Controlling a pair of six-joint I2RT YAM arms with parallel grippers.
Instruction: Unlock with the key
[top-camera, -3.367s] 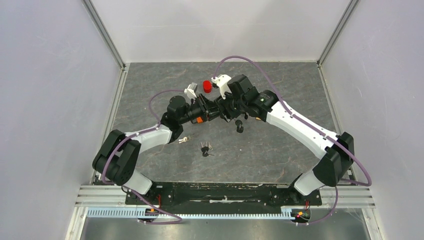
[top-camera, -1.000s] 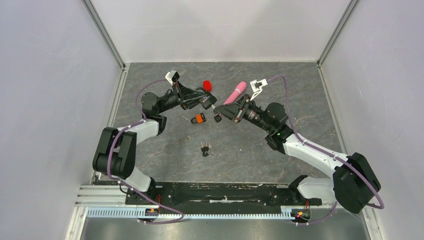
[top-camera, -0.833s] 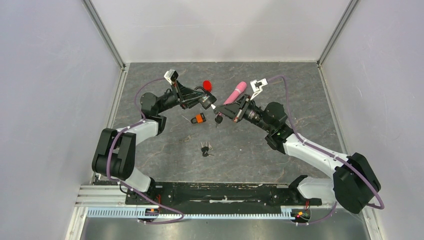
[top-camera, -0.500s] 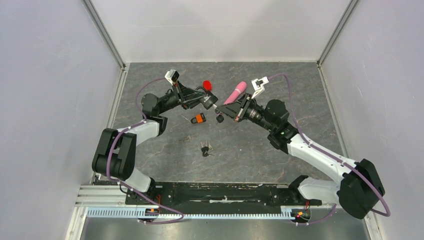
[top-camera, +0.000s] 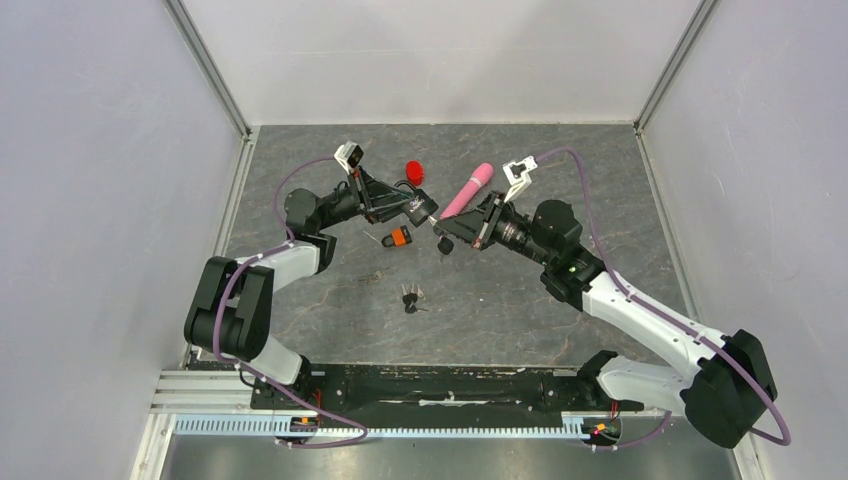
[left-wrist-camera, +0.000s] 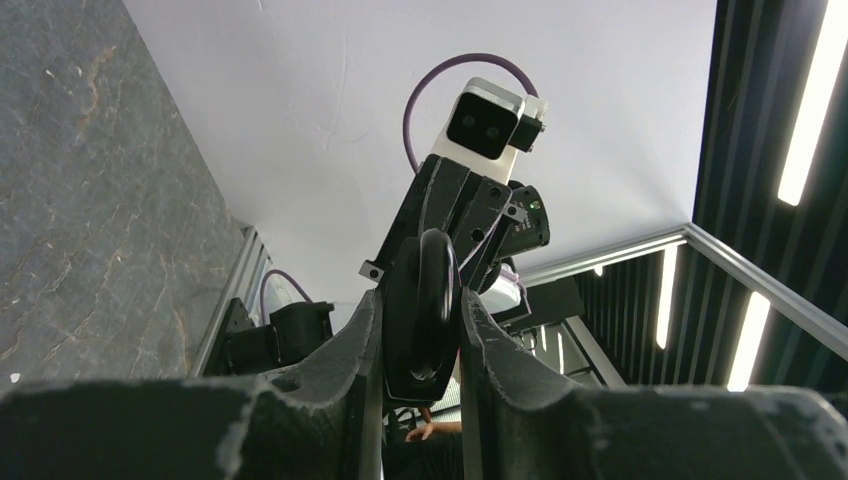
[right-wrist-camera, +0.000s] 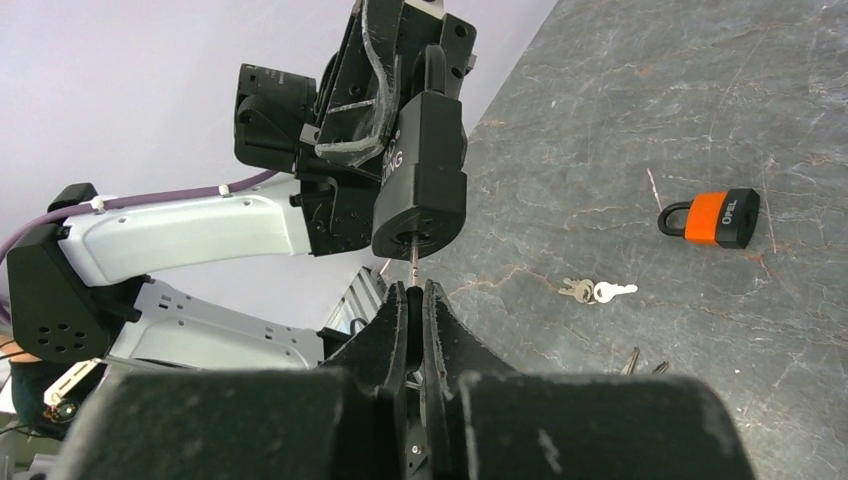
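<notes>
A black padlock is held off the table, with my left gripper shut on its body. In the left wrist view the padlock is pinched between the two pads. In the right wrist view the padlock hangs with its keyhole end facing my right gripper. That gripper is shut on the key, and the thin blade reaches up into the keyhole. From the top view the right gripper sits just below and right of the padlock.
On the table lie an orange padlock, a pair of silver keys, and a bunch of dark keys. A red cap and a pink cylinder sit behind the grippers. Grey walls enclose the table.
My right gripper has closed down on the key and has risen and turned. The left gripper with the padlock has shifted slightly left and away from me.
</notes>
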